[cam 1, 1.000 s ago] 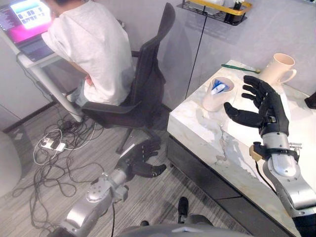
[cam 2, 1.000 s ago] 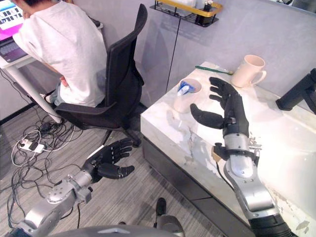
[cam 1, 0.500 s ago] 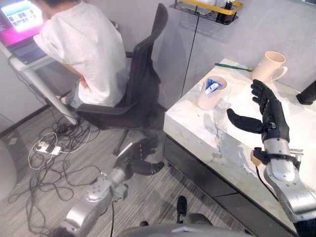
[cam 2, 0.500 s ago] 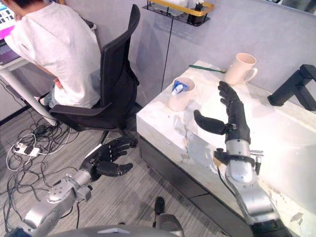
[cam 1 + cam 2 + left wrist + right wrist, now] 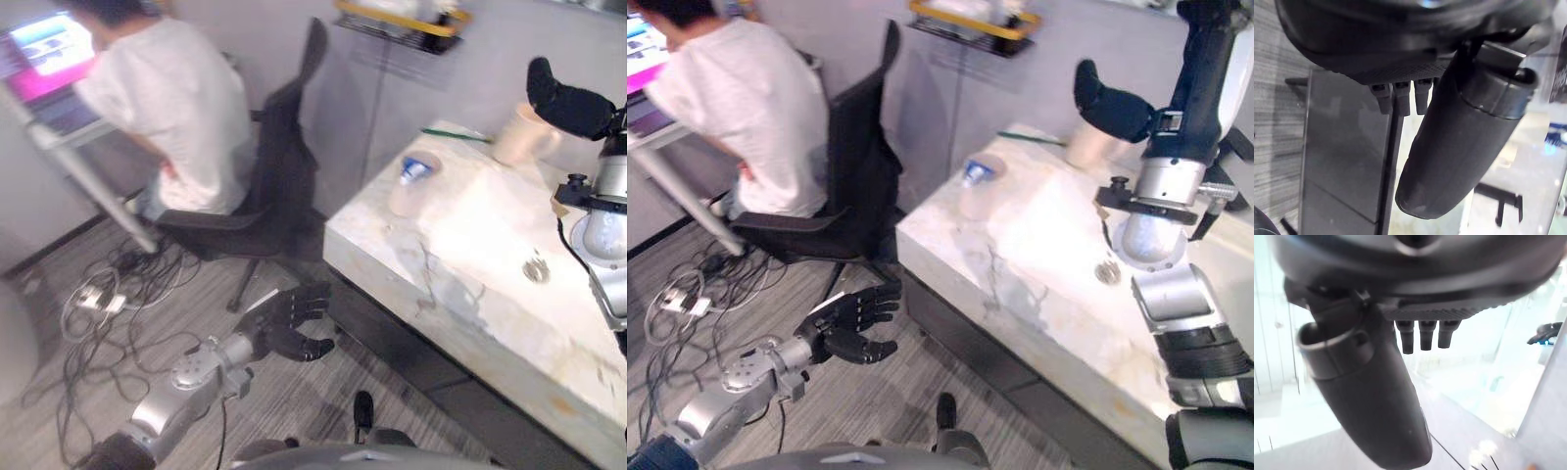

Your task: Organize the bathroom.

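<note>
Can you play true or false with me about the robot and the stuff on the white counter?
1. The right hand is raised above the counter and holds nothing. True.
2. The left hand grips a cup. False: it hangs open over the floor.
3. The cup with the blue tube lies tipped over. False: it stands upright.
4. A green toothbrush lies near the mug. True.
5. A person sits on the chair. True.

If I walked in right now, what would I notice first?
Probably the robot's right hand, raised high above the white marble counter with nothing in it. On the counter's far side stand a cup holding a blue and white tube and a cream mug, with a green toothbrush lying between them. Beside the counter, a person in a white shirt sits in a black chair.
</note>
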`<state>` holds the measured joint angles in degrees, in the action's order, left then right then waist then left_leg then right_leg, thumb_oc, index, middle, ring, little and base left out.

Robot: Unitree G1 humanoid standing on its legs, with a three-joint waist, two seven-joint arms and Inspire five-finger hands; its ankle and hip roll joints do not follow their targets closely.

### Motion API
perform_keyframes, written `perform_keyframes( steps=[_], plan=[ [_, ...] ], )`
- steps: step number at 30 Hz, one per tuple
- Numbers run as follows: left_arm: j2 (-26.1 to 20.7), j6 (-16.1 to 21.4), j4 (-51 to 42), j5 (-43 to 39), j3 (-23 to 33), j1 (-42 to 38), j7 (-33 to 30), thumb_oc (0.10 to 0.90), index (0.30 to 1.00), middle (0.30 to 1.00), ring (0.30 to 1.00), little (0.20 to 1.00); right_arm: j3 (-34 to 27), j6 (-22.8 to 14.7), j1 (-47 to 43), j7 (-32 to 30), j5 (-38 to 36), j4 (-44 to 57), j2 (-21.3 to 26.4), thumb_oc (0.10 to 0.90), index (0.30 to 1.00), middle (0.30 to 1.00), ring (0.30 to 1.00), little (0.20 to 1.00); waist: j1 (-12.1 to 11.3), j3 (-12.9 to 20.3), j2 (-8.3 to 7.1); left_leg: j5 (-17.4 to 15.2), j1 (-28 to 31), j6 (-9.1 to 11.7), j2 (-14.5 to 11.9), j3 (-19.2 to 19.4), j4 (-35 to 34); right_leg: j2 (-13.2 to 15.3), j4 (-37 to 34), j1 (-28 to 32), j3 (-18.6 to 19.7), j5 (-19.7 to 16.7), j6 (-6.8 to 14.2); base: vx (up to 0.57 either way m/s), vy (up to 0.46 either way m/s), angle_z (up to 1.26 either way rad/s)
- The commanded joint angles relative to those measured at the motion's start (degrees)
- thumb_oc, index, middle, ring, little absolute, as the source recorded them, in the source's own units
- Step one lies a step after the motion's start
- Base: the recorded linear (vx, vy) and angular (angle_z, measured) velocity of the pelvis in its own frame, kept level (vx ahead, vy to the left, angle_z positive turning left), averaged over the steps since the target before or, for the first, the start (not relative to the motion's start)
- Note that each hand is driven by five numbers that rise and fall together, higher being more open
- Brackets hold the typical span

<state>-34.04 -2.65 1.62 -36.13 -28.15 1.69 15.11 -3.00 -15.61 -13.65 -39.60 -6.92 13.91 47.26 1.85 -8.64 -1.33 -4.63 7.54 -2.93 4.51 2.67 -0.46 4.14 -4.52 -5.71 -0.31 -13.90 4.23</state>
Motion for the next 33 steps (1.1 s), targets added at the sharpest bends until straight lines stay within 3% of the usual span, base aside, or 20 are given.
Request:
perform_keyframes(
  steps=[1,2,3,5,7,8,10,11,12,13,14,17,21,24,27,30,33],
  plan=[
    [1.1,4.0,1.0,-2.2,-0.4,-3.3,2.9,0.800,0.900,0.900,0.900,0.900,-8.5,-6.4,-0.2,-8.0,4.0,1.3,1.1,0.800,0.900,0.900,0.900,0.900,4.2,3.0,2.31,-1.3,-1.1,1.9,-1.4,1.4,-0.3,1.2,4.7,1.6,-3.2,8.3,6.8,-0.12,0.167,-0.98],
    [1.5,4.1,2.0,-2.0,-0.3,-3.3,3.7,0.800,0.900,0.900,0.900,0.900,-10.0,-8.0,1.5,-9.5,5.4,1.8,-0.2,0.800,0.900,0.900,0.900,0.900,4.8,2.9,2.48,-1.2,-0.5,1.7,-1.3,1.8,-1.3,1.2,5.3,0.7,-2.8,8.0,7.1,-0.19,0.206,-0.81],
    [3.0,5.4,4.4,-0.6,-0.5,-2.7,3.7,0.800,0.900,0.900,0.900,0.900,-13.8,-12.2,7.2,-11.5,8.2,5.4,-4.9,0.800,0.900,0.900,0.900,0.900,7.0,2.3,2.86,-1.2,0.5,1.2,-0.7,2.4,-3.3,2.0,6.0,-1.7,-2.3,5.8,7.7,-0.16,0.211,-0.86],
    [3.9,6.4,5.7,0.4,-0.8,-2.4,3.0,0.800,0.900,0.900,0.900,0.900,-15.1,-13.8,10.6,-12.4,10.3,8.8,-8.1,0.800,0.900,0.900,0.900,0.900,8.4,1.8,3.10,-1.3,1.1,0.9,-0.3,2.9,-4.2,2.3,6.4,-2.9,-2.0,4.6,7.9,-0.19,0.168,-0.59],
    [6.8,9.5,9.9,3.2,0.9,-0.8,1.6,0.800,0.900,0.900,0.900,0.900,-16.8,-20.0,22.3,-14.3,13.8,19.1,-18.1,0.800,0.900,0.900,0.900,0.900,12.7,0.6,3.56,-3.0,1.7,-0.2,0.1,5.7,-4.5,2.7,8.0,-5.7,-1.7,3.0,8.4,-0.28,0.207,-0.65],
    [7.0,10.0,10.8,3.6,0.9,-0.7,1.5,0.800,0.900,0.900,0.900,0.900,-17.2,-19.9,23.1,-14.6,12.9,20.0,-18.2,0.800,0.900,0.900,0.900,0.900,13.0,0.6,3.53,-3.1,1.7,-0.3,0.1,6.4,-4.5,2.8,8.2,-5.8,-2.1,3.0,8.4,-0.21,0.138,-0.65],
    [7.4,8.6,12.7,5.0,0.8,-1.9,4.1,0.800,0.900,0.900,0.900,0.900,-18.6,-16.7,23.1,-16.1,9.5,21.7,-17.1,0.800,0.900,0.900,0.900,0.900,13.7,0.4,3.58,-3.3,1.7,-0.5,-0.1,8.0,-4.5,2.9,9.0,-5.8,-3.1,3.6,8.6,-0.18,0.045,-0.78],
    [6.8,5.2,12.4,5.3,0.5,-2.9,8.4,0.800,0.900,0.900,0.900,0.900,-22.2,-12.7,20.3,-17.8,6.6,19.5,-14.4,0.800,0.900,0.900,0.900,0.900,13.0,0.9,3.47,-2.7,1.0,-0.3,-0.7,9.0,-4.5,3.3,10.5,-5.1,-5.1,4.5,8.6,-0.16,0.000,-0.80],
    [6.6,4.5,12.4,5.2,0.4,-3.1,9.2,0.800,0.900,0.900,0.900,0.900,-22.9,-11.7,19.6,-18.1,5.8,18.9,-13.4,0.800,0.900,0.900,0.900,0.900,12.6,1.0,3.48,-2.5,0.8,-0.3,-0.8,9.2,-4.5,3.4,10.8,-4.9,-5.7,4.9,8.5,-0.21,-0.042,-0.63],
    [5.7,2.8,12.9,6.9,-0.7,-3.7,12.6,0.800,0.900,0.900,0.900,0.900,-25.4,-7.4,16.8,-20.6,2.4,15.8,-9.4,0.800,0.900,0.900,0.900,0.900,11.2,1.8,3.52,-1.8,-0.1,-0.2,-1.5,9.8,-4.5,3.6,11.8,-3.6,-8.0,6.8,8.3,-0.12,-0.034,-0.43],
    [5.4,2.9,13.4,7.6,-1.1,-3.8,13.3,0.800,0.900,0.900,0.900,0.900,-25.8,-6.8,15.9,-20.5,1.4,14.9,-8.4,0.800,0.900,0.900,0.900,0.900,10.9,2.0,3.56,-1.6,-0.4,-0.2,-1.6,9.9,-4.5,3.6,12.1,-3.3,-8.5,7.4,8.2,-0.15,-0.061,-0.41],
    [3.1,6.2,18.7,12.9,-5.0,-5.2,15.6,0.800,0.900,0.900,0.900,0.900,-26.9,-0.1,7.7,-25.7,-1.7,5.9,-1.5,0.800,0.900,0.900,0.900,0.900,8.0,3.3,3.60,0.3,-2.3,0.1,-2.9,10.9,-4.5,2.6,15.1,0.4,-12.0,12.5,7.3,-0.18,-0.107,-0.19],
    [2.8,6.3,20.6,10.4,-3.4,-4.8,16.0,0.800,0.900,0.900,0.900,0.900,-27.1,4.5,6.0,-29.8,-2.8,-0.4,-0.4,0.800,0.900,0.900,0.900,0.900,6.2,3.7,3.82,1.9,-3.9,0.8,-4.3,11.7,-4.5,1.5,19.4,3.0,-13.8,16.8,7.0,-0.20,-0.089,-0.40],
    [3.2,5.6,20.9,9.4,-1.4,-3.1,16.0,0.800,0.900,0.900,0.900,0.900,-27.4,5.1,8.3,-29.7,-6.4,-4.6,-3.7,0.800,0.900,0.900,0.900,0.900,5.1,4.1,3.62,3.6,-5.6,1.6,-4.7,12.2,-4.5,-0.7,19.1,5.5,-12.6,18.9,6.6,-0.22,-0.131,-0.52],
    [4.2,5.7,21.6,8.8,1.1,-1.1,17.4,0.800,0.900,0.900,0.900,0.900,-26.7,-3.2,12.5,-27.7,-8.7,-11.0,-11.0,0.800,0.900,0.900,0.900,0.900,4.1,4.2,3.01,6.8,-9.7,3.8,-5.7,12.5,-4.5,-4.0,9.4,11.0,-10.3,21.7,3.9,-0.21,-0.201,-0.57],
    [4.7,4.3,20.7,7.4,2.5,-0.7,18.2,0.800,0.900,0.900,0.900,0.900,-27.0,-9.0,16.2,-31.6,-7.0,-15.7,-14.6,0.800,0.900,0.900,0.900,0.900,4.9,3.3,2.68,8.0,-11.3,4.9,-6.0,11.9,-4.5,-5.4,3.8,12.3,-7.3,19.4,3.2,-0.18,-0.115,-0.45],
    [5.2,4.0,20.8,5.9,3.9,-0.6,18.1,0.800,0.900,0.900,0.900,0.900,-28.6,-14.7,19.3,-28.9,-7.4,-20.4,-17.2,0.800,0.900,0.900,0.900,0.900,6.0,1.9,2.54,9.4,-12.2,6.4,-7.1,13.3,-4.2,-5.8,0.3,12.7,-8.2,16.9,2.8,-0.26,-0.082,-0.24]
  ],
)
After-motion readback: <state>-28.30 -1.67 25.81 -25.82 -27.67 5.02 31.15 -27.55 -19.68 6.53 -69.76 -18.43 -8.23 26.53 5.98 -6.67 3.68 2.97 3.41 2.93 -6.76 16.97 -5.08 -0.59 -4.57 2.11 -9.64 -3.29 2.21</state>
